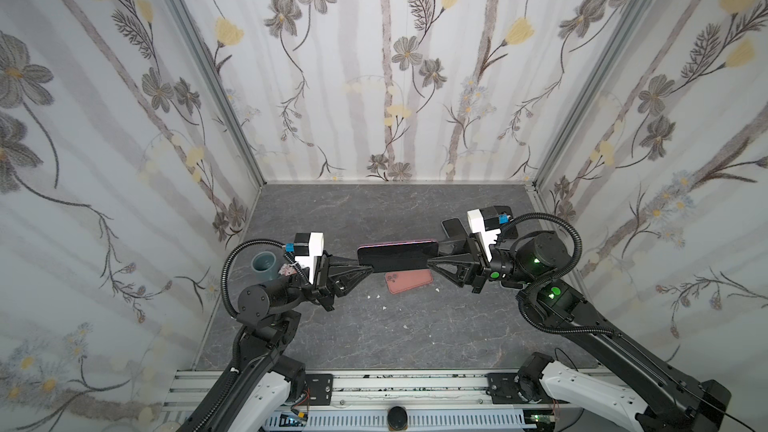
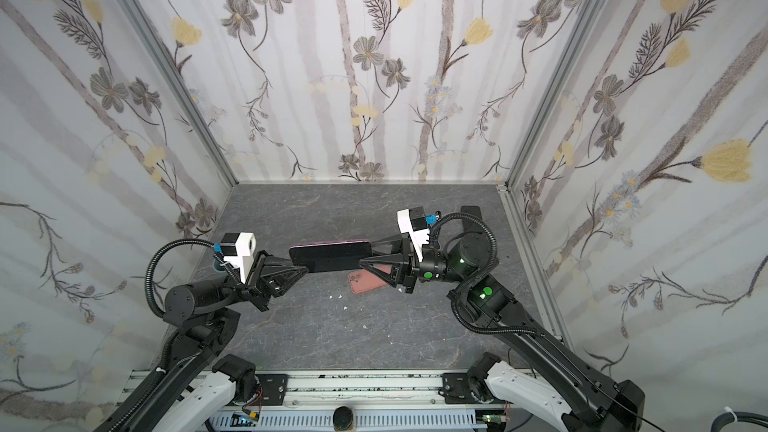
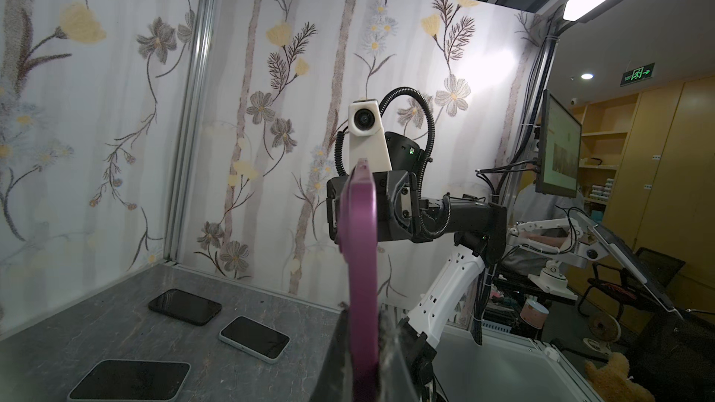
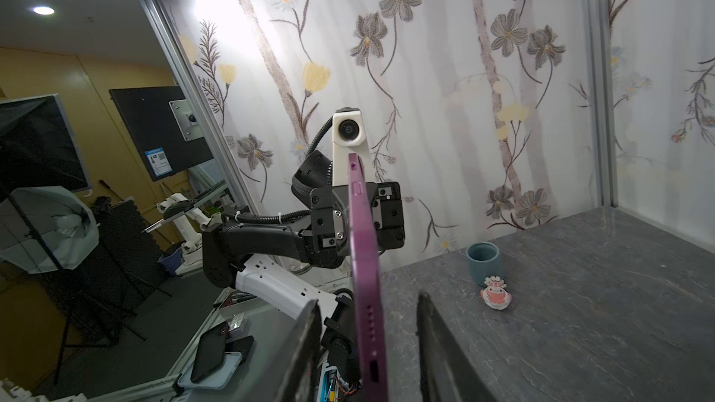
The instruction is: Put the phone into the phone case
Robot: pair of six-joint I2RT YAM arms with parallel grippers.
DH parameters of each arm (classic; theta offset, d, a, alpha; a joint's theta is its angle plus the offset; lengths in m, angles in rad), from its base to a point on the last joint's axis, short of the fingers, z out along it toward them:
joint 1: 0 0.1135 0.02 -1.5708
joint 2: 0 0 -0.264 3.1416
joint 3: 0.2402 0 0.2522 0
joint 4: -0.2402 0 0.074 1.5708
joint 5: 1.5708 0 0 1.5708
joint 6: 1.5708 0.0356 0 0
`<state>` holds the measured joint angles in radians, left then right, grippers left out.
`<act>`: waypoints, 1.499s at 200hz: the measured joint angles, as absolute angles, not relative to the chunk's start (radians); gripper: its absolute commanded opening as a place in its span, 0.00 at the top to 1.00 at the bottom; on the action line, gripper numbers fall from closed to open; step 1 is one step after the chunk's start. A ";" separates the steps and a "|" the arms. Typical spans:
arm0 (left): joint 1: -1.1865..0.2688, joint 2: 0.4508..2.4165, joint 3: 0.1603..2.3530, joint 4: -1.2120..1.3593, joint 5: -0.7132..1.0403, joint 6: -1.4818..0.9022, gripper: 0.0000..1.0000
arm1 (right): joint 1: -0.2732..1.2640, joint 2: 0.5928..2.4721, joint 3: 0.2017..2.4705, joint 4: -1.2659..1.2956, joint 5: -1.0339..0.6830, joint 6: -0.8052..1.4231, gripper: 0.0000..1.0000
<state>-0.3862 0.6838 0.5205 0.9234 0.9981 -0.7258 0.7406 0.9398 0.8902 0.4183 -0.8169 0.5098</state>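
In both top views the phone (image 1: 397,257) is mid-frame above the surface (image 1: 374,326), left tool (image 1: 365,268) at its left end, right tool (image 1: 434,253) at its right; the phone case (image 1: 409,281) lies on the surface just below it.

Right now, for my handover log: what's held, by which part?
The purple phone, pinched at the end opposite its charging port by the left gripper. The right gripper straddles the port end, fingers clear.

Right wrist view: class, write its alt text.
A purple phone, edge-on, hangs mid-air: the left gripper clamps its far end, the right gripper stands open around its near end. A teal cup and pink figurine sit on the table.
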 measured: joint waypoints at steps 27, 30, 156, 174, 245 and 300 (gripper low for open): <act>-0.399 0.687 0.521 0.928 0.995 -0.733 1.00 | 0.775 0.964 0.916 0.437 -0.817 0.516 0.75; -0.400 0.688 0.521 0.929 0.995 -0.733 1.00 | 0.777 0.966 0.918 0.437 -0.817 0.516 0.77; -0.409 0.600 0.571 0.629 0.666 -0.541 0.00 | 0.728 0.981 1.105 0.146 -0.752 0.419 1.00; -0.408 0.596 0.571 0.524 0.526 -0.514 0.02 | 0.647 0.982 1.114 0.072 -0.731 0.418 1.00; -0.409 0.778 0.548 0.159 0.192 -0.530 0.13 | 0.342 1.158 1.109 -0.207 -0.708 0.436 1.00; -0.416 1.031 0.479 0.119 0.229 -0.628 0.21 | 0.296 1.492 1.090 -0.329 -0.728 0.400 1.00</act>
